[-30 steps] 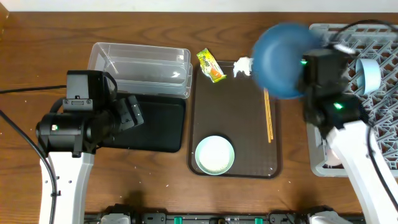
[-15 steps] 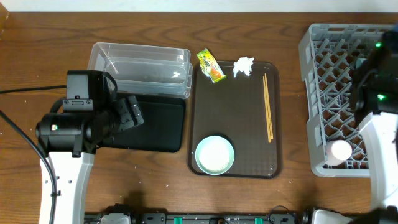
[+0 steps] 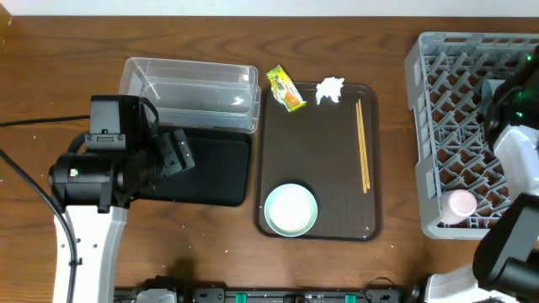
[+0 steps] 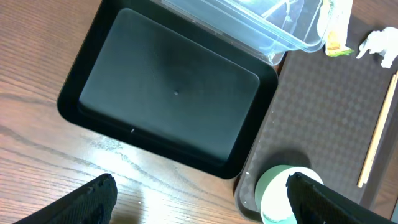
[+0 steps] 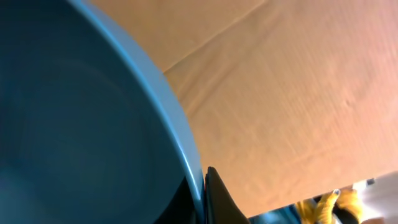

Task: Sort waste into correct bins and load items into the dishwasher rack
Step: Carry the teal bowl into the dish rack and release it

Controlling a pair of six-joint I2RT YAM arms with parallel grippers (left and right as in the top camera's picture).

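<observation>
My right gripper (image 5: 202,193) is shut on the rim of the large blue plate (image 5: 74,124), which fills the left part of the right wrist view. In the overhead view only the right arm (image 3: 515,143) shows, at the right edge over the grey dishwasher rack (image 3: 421,126); plate and gripper are out of that frame. A pink-white cup (image 3: 461,203) lies in the rack. My left gripper (image 4: 202,205) is open and empty above the black tray (image 3: 210,168), next to the clear tub (image 3: 189,88). Snack wrapper (image 3: 285,88), tissue (image 3: 329,90), chopsticks (image 3: 363,145) and pale green bowl (image 3: 291,209) lie on the brown tray. The light blue bowl is partly visible in the rack, beside the right arm.
The brown serving tray (image 3: 318,151) sits mid-table between the bins and the rack. A few white grains (image 3: 224,251) lie on the wood near the front edge. The left arm's body (image 3: 105,168) covers the black tray's left part.
My right arm has swung right with the blue plate, from over the tray's far corner past the rack and out of the overhead frame, uncovering the pink-white cup. The left arm has not moved.
</observation>
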